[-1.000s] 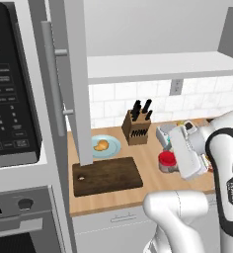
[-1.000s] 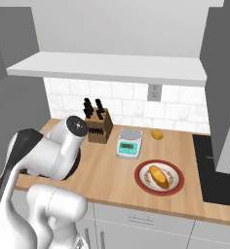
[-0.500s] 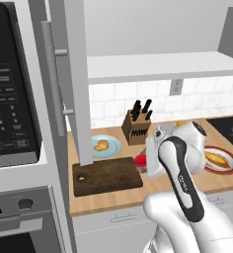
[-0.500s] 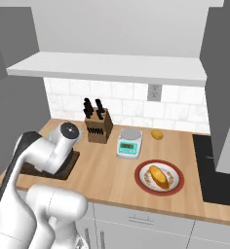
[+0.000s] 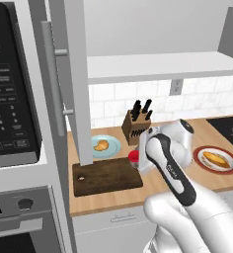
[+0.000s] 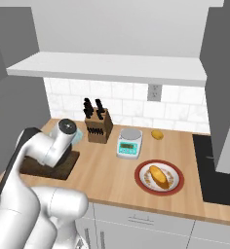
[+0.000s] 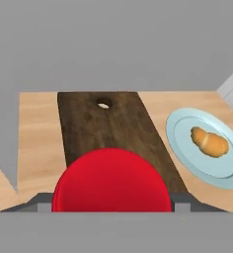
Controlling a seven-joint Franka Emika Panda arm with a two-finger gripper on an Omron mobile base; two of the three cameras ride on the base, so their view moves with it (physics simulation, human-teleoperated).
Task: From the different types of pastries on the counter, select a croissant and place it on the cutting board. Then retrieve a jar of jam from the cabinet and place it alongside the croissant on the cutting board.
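Counter [image 5: 187, 175], jam jar [image 7: 111, 180] over cutting board [image 7: 108, 128]

The arm reaches forward and low, its claw [image 7: 111, 210] closed around the jam jar.

Jar of jam [image 7: 111, 180] body hidden beneath red lid; pincer [image 7: 108, 205] tips hidden.

The red lid of the jar of jam [image 7: 111, 181] sits large at the bottom, in front of the dark cutting board [image 7: 113, 123], whose round hole lies at the far end. Beside the board, a pale blue plate [image 7: 180, 143] carries the croissant [image 7: 209, 141] on the tan counter [image 7: 37, 133].
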